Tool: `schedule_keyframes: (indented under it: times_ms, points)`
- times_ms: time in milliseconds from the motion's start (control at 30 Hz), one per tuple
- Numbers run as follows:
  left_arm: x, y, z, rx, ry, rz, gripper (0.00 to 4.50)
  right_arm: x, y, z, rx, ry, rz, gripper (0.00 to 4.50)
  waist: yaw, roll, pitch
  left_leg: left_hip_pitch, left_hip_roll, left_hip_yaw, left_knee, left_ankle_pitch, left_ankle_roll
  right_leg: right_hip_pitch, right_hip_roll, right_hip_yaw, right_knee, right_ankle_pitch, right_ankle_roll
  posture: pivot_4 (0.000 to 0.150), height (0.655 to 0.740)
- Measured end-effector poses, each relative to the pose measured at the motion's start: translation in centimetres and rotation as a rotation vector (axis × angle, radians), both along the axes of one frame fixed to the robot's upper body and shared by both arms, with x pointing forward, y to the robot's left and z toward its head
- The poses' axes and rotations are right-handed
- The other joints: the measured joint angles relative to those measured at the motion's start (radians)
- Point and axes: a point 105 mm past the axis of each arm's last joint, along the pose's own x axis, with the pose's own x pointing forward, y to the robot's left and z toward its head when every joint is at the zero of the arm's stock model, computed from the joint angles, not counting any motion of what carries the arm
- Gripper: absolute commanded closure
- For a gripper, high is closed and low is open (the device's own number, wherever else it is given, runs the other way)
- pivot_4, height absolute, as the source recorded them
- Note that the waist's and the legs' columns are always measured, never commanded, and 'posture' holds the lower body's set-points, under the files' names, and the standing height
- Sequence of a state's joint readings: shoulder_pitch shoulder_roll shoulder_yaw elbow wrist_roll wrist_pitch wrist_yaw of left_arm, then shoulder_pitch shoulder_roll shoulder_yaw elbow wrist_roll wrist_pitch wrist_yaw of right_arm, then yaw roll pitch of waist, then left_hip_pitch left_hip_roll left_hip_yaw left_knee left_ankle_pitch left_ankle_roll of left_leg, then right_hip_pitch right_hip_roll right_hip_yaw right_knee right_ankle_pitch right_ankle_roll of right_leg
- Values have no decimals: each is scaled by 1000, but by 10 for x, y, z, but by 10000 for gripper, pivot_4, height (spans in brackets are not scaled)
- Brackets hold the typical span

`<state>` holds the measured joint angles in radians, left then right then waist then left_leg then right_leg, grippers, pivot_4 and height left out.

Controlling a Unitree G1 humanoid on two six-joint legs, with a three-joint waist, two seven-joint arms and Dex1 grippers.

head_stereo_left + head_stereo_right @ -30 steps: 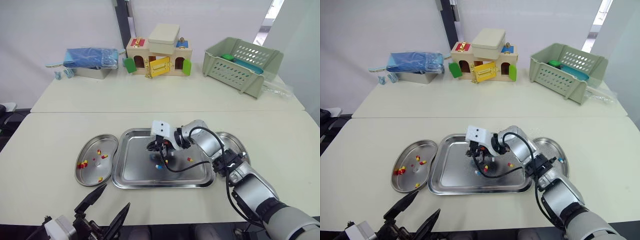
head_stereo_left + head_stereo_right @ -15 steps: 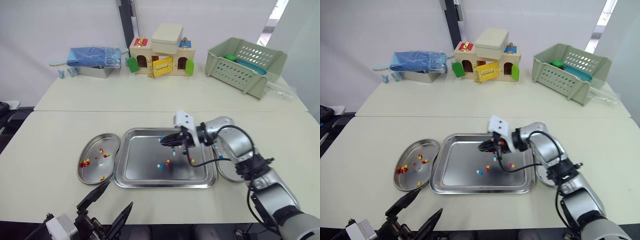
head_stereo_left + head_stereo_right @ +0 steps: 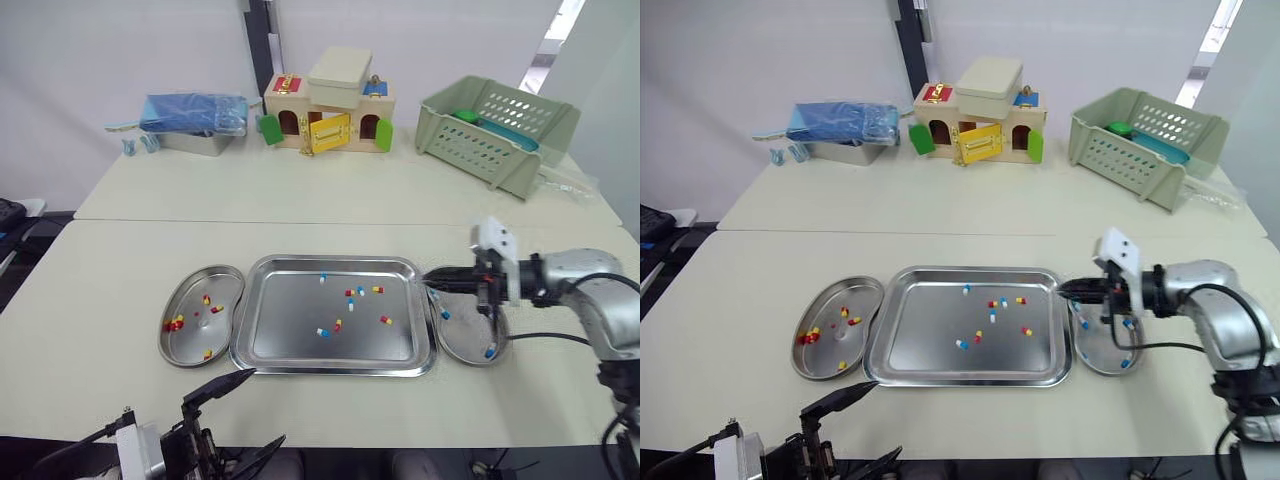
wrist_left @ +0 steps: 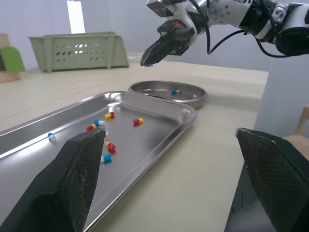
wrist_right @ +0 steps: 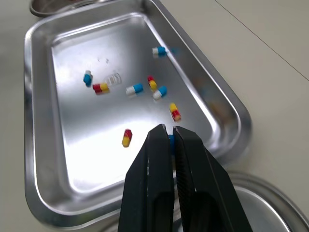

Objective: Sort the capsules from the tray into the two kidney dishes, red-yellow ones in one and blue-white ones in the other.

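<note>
Delivering seems the step in hand: a blue capsule (image 5: 170,140) is pinched by the right gripper (image 3: 1065,291). With the dish (image 3: 1102,346) just beneath, release is called for next.

Capsules (image 3: 338,324) in tray (image 3: 285,335), dishes (image 3: 228,283), capsule (image 5: 170,140) in jaws

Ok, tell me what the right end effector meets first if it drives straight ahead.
Probably the tray, near its right rim: the right end effector, shut on a capsule, points slightly down toward it. Height is unclear.
</note>
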<state>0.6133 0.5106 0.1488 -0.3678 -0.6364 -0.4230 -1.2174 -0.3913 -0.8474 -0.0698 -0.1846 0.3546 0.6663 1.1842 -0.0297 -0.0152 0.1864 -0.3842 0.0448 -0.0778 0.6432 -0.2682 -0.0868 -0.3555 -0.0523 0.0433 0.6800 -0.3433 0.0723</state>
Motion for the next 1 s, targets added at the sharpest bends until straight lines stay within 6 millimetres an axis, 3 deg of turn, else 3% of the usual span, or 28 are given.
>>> schedule_keyframes:
  times_ms: [167,367,533,900,1000]
  points:
    - [2,2,-2,3,2,-56,0,-3,-31,-5,-34,-7,-118,44721,-8,0,0,1,0,0,0,0,0,0,0,0,0,0,0,1500,7400]
    - [0,4,-7,13,17,-87,0,-8,-36,-16,-39,19,-149,44721,-4,0,0,1,0,0,0,0,0,1,0,0,0,0,0,1500,7400]
    - [0,3,-7,7,14,-85,0,-9,-36,-21,-44,28,-149,32765,-3,0,0,1,0,0,0,0,0,1,0,0,0,0,0,1500,7400]
    - [2,8,-7,-8,25,-20,0,-11,-40,-21,-37,58,-139,151,-2,0,0,1,0,0,0,0,0,2,0,0,0,0,0,1500,7400]
    - [10,17,-2,-1,30,57,0,-14,-52,-17,-29,64,-157,151,-2,0,0,1,0,0,0,0,0,2,0,0,0,0,0,1500,7400]
